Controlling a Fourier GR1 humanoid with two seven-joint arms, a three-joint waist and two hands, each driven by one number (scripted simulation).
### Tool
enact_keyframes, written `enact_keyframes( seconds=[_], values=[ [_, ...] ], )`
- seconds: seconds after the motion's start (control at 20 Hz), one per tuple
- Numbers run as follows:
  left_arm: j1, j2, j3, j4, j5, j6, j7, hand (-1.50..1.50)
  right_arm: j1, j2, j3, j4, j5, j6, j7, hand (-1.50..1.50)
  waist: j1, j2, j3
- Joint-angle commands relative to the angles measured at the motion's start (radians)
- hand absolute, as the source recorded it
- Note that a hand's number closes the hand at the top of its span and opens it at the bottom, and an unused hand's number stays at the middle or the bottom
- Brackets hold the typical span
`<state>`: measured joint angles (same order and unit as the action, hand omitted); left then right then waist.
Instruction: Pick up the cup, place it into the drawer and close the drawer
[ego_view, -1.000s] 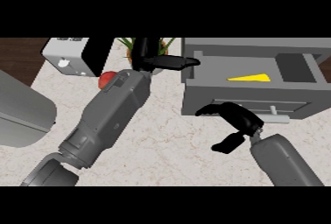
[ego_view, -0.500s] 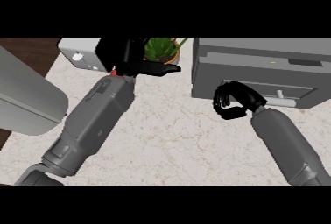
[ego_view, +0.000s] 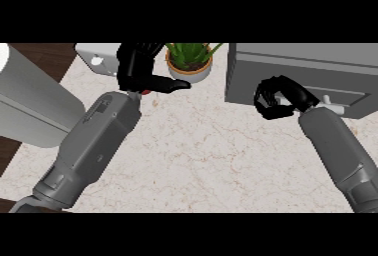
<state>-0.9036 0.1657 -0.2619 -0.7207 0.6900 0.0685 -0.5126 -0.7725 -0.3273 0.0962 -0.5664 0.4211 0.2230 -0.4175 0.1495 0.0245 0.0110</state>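
Note:
No cup shows anywhere in the head view. The grey drawer unit (ego_view: 310, 70) stands at the back right, its drawer front (ego_view: 347, 97) flush with the body and a pale handle (ego_view: 332, 106) on it. My right hand (ego_view: 277, 97) hangs just in front of the unit's left part, fingers curled with nothing in them. My left hand (ego_view: 140, 67) is at the back centre-left, fingers straight up and thumb pointing right, over a small red object (ego_view: 146, 92) of which only a sliver shows.
A potted plant (ego_view: 189, 62) stands between the hands at the back. A white appliance (ego_view: 98, 56) sits behind the left hand. A large grey rounded body (ego_view: 29, 105) fills the left side, beside the marble counter's (ego_view: 214, 160) edge.
One second ago the drawer stood open with a yellow thing inside; now it is closed. The right hand has drawn nearer the unit's front, and the whole scene has shifted in the view.

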Motion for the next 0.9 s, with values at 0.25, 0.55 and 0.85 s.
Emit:
enact_keyframes(
  seconds=[0.25, 0.55, 0.85],
  values=[
    [0.053, 0.039, -0.012, -0.029, 0.001, -0.046, 0.027, -1.50, -0.176, -0.129, -0.121, 0.048, -0.059, -0.001, 0.072, 1.50, 0.054, 0.022, -0.007],
    [0.061, 0.049, -0.009, -0.053, 0.008, -0.063, 0.029, -1.50, -0.163, -0.154, -0.134, 0.017, -0.091, 0.051, 0.074, 1.50, 0.074, 0.026, -0.008],
    [0.095, 0.061, -0.006, -0.069, 0.021, -0.099, 0.032, -1.50, -0.146, -0.179, -0.145, -0.013, -0.120, 0.098, 0.080, 1.50, 0.084, 0.026, -0.009]
  ],
)
